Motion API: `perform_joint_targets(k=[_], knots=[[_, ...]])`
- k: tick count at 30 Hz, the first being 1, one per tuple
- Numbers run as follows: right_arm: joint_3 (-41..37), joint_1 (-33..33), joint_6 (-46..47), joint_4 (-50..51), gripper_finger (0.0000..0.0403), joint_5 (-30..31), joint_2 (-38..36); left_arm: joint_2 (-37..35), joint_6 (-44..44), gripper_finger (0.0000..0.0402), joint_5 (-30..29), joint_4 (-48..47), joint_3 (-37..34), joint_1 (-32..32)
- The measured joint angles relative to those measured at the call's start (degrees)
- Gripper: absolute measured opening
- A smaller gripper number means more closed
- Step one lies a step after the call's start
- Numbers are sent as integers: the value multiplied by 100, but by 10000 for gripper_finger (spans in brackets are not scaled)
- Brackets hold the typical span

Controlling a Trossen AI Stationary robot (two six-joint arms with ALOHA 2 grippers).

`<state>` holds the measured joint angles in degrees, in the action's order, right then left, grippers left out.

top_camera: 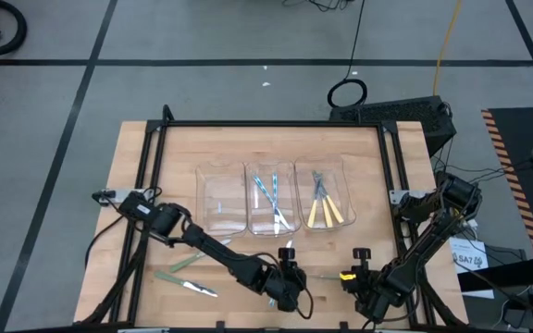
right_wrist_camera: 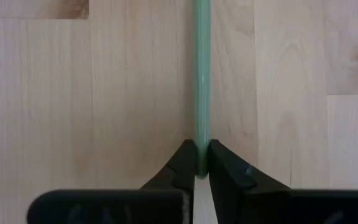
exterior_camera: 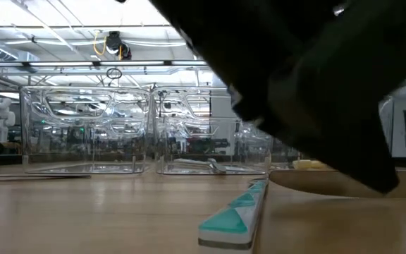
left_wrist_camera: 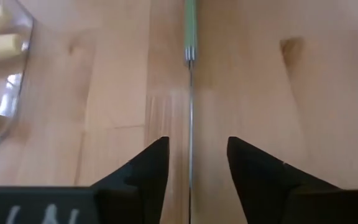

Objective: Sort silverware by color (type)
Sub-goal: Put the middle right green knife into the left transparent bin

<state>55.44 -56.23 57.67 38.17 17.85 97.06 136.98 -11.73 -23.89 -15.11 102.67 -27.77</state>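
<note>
While the right pincer (right_wrist_camera: 196,167) is clamping narrow on the green handle (right_wrist_camera: 201,74) of one utensil at the desk's (top_camera: 137,166) near edge, the left pincer (left_wrist_camera: 192,163) is sitting wide apart, straddling that utensil's thin metal shaft (left_wrist_camera: 191,118) without touching it. The green-handled utensil (top_camera: 322,276) is held level between the two arms in the high view, long axis running pincer to pincer, so each wrist camera is looking straight down its length. Both arms are equally near; the right one is holding it already. The next move is probably turning on that alignment: the left pincer's jaws are lined up either side of the shaft. Other green pieces (top_camera: 181,269) are lying loose on the left. Two blue ones (top_camera: 268,196) are resting in the middle bin (top_camera: 248,225), the yellow ones (top_camera: 327,213) in the right bin (top_camera: 345,176).
</note>
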Motion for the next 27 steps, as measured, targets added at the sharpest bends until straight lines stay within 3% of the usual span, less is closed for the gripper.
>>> perform_joint_targets(k=[11,19,27], knots=[[0,0,15,-18,18,2,-4,79,82,115,-224,-39,0,116],[0,2,30,-33,27,11,-4,142,-5,13,-125,-112,9,137],[1,8,16,-30,40,48,-4,105,-85,9,-91,-764,371,122]])
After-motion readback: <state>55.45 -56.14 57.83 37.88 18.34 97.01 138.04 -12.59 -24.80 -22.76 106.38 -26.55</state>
